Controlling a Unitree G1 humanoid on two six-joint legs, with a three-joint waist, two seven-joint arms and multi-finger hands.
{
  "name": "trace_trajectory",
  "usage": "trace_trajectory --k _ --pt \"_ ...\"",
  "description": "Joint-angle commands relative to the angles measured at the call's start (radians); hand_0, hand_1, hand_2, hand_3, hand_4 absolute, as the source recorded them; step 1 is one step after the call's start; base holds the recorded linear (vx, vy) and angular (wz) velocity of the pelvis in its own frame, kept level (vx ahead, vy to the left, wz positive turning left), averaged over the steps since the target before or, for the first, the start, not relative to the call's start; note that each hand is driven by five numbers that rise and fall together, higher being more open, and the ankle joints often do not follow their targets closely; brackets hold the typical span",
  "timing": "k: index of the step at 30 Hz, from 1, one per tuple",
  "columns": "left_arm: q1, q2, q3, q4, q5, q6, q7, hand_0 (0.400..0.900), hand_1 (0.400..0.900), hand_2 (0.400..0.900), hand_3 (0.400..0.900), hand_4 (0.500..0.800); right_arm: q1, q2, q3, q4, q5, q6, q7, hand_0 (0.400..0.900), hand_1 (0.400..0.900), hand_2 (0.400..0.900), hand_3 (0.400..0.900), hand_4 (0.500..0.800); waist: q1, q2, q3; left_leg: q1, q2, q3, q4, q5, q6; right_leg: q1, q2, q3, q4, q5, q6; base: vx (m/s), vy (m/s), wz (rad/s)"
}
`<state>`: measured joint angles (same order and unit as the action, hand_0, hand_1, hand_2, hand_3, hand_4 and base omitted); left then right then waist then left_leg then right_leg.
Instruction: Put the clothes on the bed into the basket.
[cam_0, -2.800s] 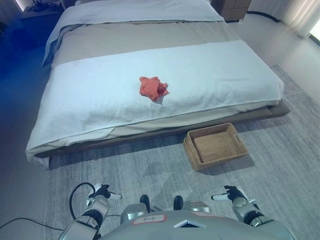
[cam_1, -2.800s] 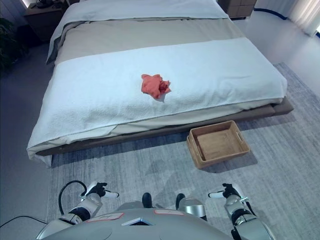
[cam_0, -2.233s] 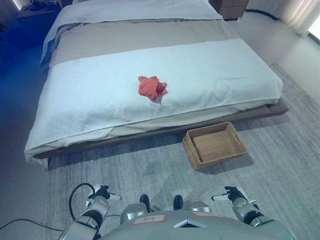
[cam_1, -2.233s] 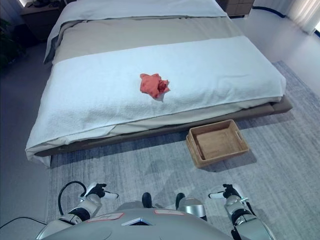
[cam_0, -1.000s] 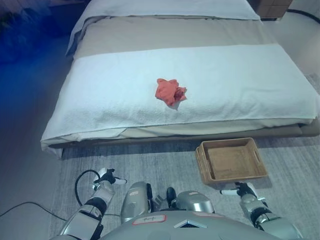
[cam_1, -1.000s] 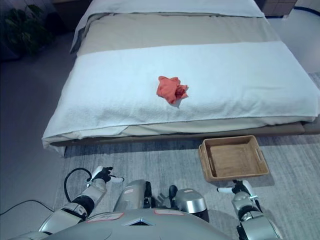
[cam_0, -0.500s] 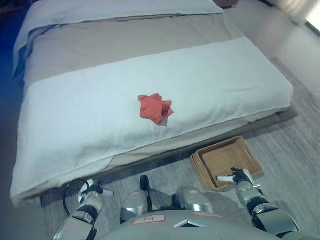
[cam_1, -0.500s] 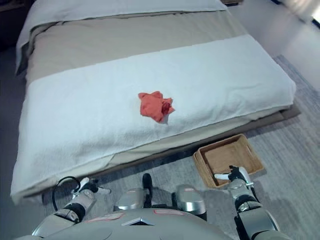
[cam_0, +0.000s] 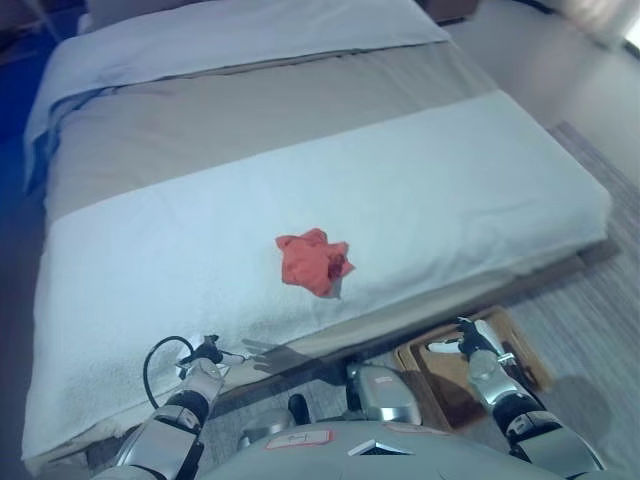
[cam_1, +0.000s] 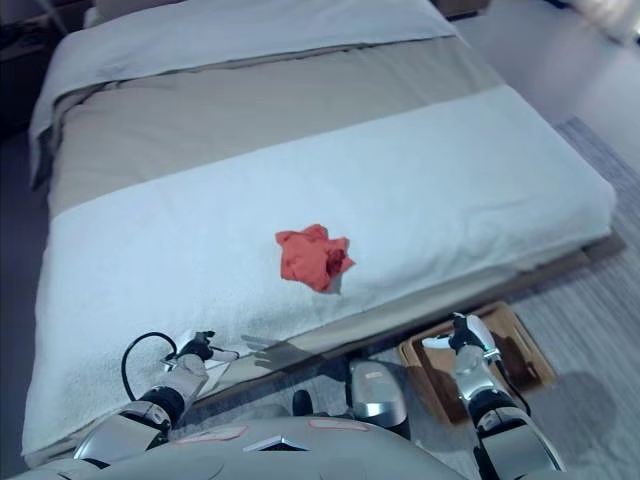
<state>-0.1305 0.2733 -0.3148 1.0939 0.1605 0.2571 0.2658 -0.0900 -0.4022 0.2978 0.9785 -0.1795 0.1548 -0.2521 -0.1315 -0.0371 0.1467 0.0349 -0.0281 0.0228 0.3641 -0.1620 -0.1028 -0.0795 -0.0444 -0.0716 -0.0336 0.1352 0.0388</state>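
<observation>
The bed (cam_0: 300, 130) fills the view, a white blanket (cam_0: 450, 210) across its near half; the basket (cam_1: 515, 350) sits on the rug (cam_0: 610, 300) at lower right; a crumpled red cloth (cam_0: 314, 262) lies mid-blanket; the left hand (cam_0: 205, 362) hangs at the bed's edge, the right hand (cam_1: 465, 340) over the basket, both with fingers loosely apart, holding nothing.
</observation>
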Motion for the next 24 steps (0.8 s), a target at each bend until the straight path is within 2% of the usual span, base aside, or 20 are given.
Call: trace_trajectory --k 1,2,4,5,7,8,10,11,13,15,20,24 --pt "-0.022 0.042 -0.017 -0.047 0.023 -0.002 0.061 0.900 0.900 0.900 0.900 0.800 -0.127 -0.132 0.055 -0.068 -0.073 -0.020 -0.077 0.900 0.900 0.900 0.900 0.800 0.028 0.036 0.049 -0.089 0.007 0.012 0.330 0.207 0.018 0.034 0.039 0.039 0.025 -0.035 -0.016 0.22 -0.222 -0.13" --pt "-0.017 0.043 -0.017 -0.040 0.016 0.000 0.067 0.900 0.900 0.900 0.900 0.800 -0.134 -0.137 0.058 -0.064 -0.072 -0.019 -0.083 0.900 0.900 0.900 0.900 0.800 0.037 0.028 0.048 -0.129 0.012 0.024 0.311 0.188 0.032 0.052 0.036 0.042 0.011 -0.038 -0.020 0.35 -0.288 -0.09" --pt "0.000 0.045 -0.009 -0.008 0.014 0.003 0.067 0.900 0.900 0.900 0.900 0.800 -0.140 -0.156 0.066 -0.078 -0.079 -0.025 -0.074 0.900 0.900 0.900 0.900 0.800 0.053 0.010 0.041 -0.122 0.071 0.068 0.041 0.172 0.060 0.081 0.013 0.041 -0.007 -0.049 -0.009 0.34 -0.121 0.02" --pt "0.005 0.043 -0.005 -0.001 0.014 0.003 0.065 0.900 0.900 0.900 0.900 0.800 -0.144 -0.166 0.070 -0.089 -0.086 -0.026 -0.066 0.900 0.900 0.900 0.900 0.800 0.056 0.016 0.036 -0.086 0.084 0.073 -0.102 0.173 0.063 0.088 0.011 0.040 -0.009 -0.065 -0.003 0.32 0.000 -0.04" --pt "0.020 0.033 0.008 0.037 0.014 -0.001 0.069 0.900 0.900 0.900 0.900 0.800 -0.158 -0.185 0.099 -0.151 -0.097 -0.044 -0.038 0.900 0.900 0.900 0.900 0.800 0.054 0.046 0.029 -0.092 0.101 0.050 -0.315 0.262 0.041 0.102 0.011 0.043 -0.015 -0.088 0.001 0.30 0.046 -0.06" --pt "0.026 0.032 0.016 0.066 0.024 -0.002 0.063 0.900 0.900 0.900 0.900 0.800 -0.162 -0.189 0.116 -0.190 -0.099 -0.055 -0.015 0.900 0.900 0.900 0.900 0.800 0.048 0.054 0.024 -0.067 0.106 0.070 -0.307 0.238 0.043 0.108 0.011 0.045 -0.012 -0.103 -0.003 0.27 0.047 -0.13" --pt "0.041 0.027 0.021 0.089 0.048 0.004 0.064 0.900 0.900 0.900 0.900 0.800 -0.167 -0.205 0.159 -0.295 -0.117 -0.081 0.011 0.900 0.900 0.900 0.900 0.800 0.042 0.082 0.029 -0.017 0.099 0.092 -0.365 0.252 0.035 0.107 0.019 0.048 -0.025 -0.102 -0.005 0.23 0.064 -0.10" --pt "0.041 0.026 0.021 0.089 0.048 0.003 0.064 0.900 0.900 0.900 0.900 0.800 -0.166 -0.206 0.159 -0.296 -0.117 -0.080 0.011 0.900 0.900 0.900 0.900 0.800 0.043 0.082 0.031 -0.012 0.099 0.093 -0.370 0.253 0.035 0.110 0.019 0.049 -0.026 -0.102 -0.005 0.20 0.099 -0.10" --pt "0.065 0.034 0.076 0.156 0.042 0.032 0.096 0.900 0.900 0.900 0.900 0.800 -0.179 -0.171 0.235 -0.286 -0.153 -0.088 0.037 0.900 0.900 0.900 0.900 0.800 0.054 0.102 0.027 0.018 0.089 0.103 -0.429 0.263 0.033 0.106 0.016 0.051 -0.046 -0.098 0.002 0.13 0.073 -0.06" --pt "0.074 0.045 0.097 0.172 0.036 0.039 0.113 0.900 0.900 0.900 0.900 0.800 -0.189 -0.149 0.275 -0.287 -0.171 -0.094 0.043 0.900 0.900 0.900 0.900 0.800 0.061 0.106 0.026 0.021 0.087 0.104 -0.447 0.269 0.032 0.101 0.013 0.050 -0.052 -0.095 0.005 0.07 0.020 0.05" --pt "0.026 0.064 0.099 0.183 -0.031 0.030 0.186 0.900 0.900 0.900 0.900 0.800 -0.299 -0.071 0.387 -0.273 -0.178 -0.107 0.002 0.900 0.900 0.900 0.900 0.800 0.076 0.123 0.054 -0.092 0.078 0.112 -0.451 0.265 0.034 -0.043 -0.001 0.050 -0.050 -0.065 0.022 -0.06 0.046 -0.02" --pt "0.022 0.071 0.103 0.194 -0.056 0.031 0.211 0.900 0.900 0.900 0.900 0.800 -0.346 -0.035 0.420 -0.279 -0.170 -0.109 -0.014 0.900 0.900 0.900 0.900 0.800 0.092 0.129 0.066 -0.154 0.075 0.111 -0.451 0.272 0.038 -0.111 -0.005 0.056 -0.044 -0.047 0.029 -0.04 0.058 -0.01"
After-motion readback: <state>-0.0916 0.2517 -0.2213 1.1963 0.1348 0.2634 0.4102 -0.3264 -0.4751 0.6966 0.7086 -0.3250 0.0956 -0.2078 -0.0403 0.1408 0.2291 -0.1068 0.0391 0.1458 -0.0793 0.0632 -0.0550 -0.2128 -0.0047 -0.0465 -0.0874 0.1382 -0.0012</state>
